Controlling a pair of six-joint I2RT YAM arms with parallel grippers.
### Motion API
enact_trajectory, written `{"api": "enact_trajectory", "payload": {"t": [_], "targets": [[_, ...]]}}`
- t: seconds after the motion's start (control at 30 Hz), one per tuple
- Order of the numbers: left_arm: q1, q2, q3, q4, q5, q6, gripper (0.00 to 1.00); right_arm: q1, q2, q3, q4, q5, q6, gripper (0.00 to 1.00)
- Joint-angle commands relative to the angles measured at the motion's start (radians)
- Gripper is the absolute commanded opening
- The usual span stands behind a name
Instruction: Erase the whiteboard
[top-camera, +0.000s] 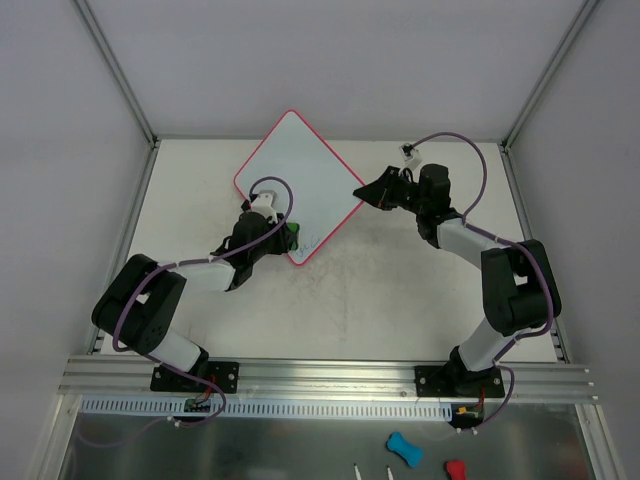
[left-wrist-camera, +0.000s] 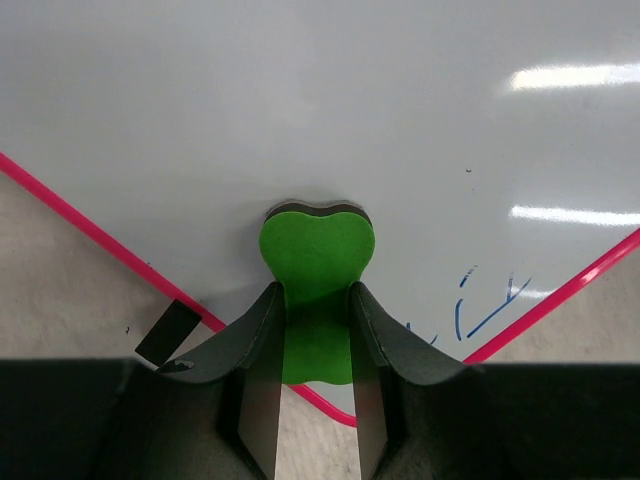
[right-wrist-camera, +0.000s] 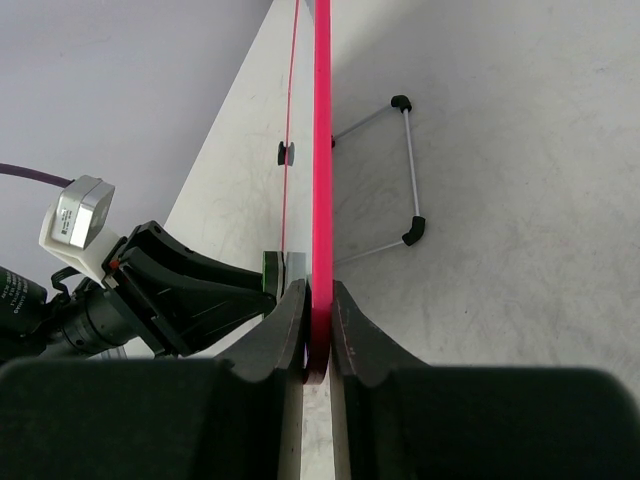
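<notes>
Where the whiteboard (top-camera: 295, 170) sits: toward the far edge of the table (top-camera: 400, 300), around its middle, turned like a diamond. From the right wrist it shows edge-on, so it looks propped up rather than flat.
Left end effector (left-wrist-camera: 315, 300): closed on the waist of a green eraser (left-wrist-camera: 317, 250), whose head is pressed to the board face near its near corner.
Right end effector (right-wrist-camera: 318, 300): pinched tight on the pink rim at the board's right corner.
To be wiped: blue strokes (left-wrist-camera: 490, 305) just beside the near corner.
Risk, board: it is held by one corner only, so a hard push could swing it or slip the rim free.
Risk, eraser: it could twist in the grip or catch on the rim.
Surface: off-white table, scuffed grey.
Room: pale walls, with metal posts at the far corners.
</notes>
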Motion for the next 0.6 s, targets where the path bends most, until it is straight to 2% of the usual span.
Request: {"api": "enact_trajectory", "payload": {"t": [0.0, 0.2, 0.57], "targets": [[-0.001, -0.002, -0.014, 0.066, -0.053, -0.024, 0.00, 0.032, 0.019, 0.025, -0.014, -0.048, -0.069, 0.00], [-0.001, 0.021, -0.053, 0.079, -0.061, -0.050, 0.00, 0.032, 0.021, 0.025, -0.014, -0.048, -0.069, 0.00], [-0.001, -0.065, -0.144, 0.089, -0.075, -0.070, 0.00, 0.034, 0.025, 0.028, -0.014, -0.050, -0.067, 0.00]]}}
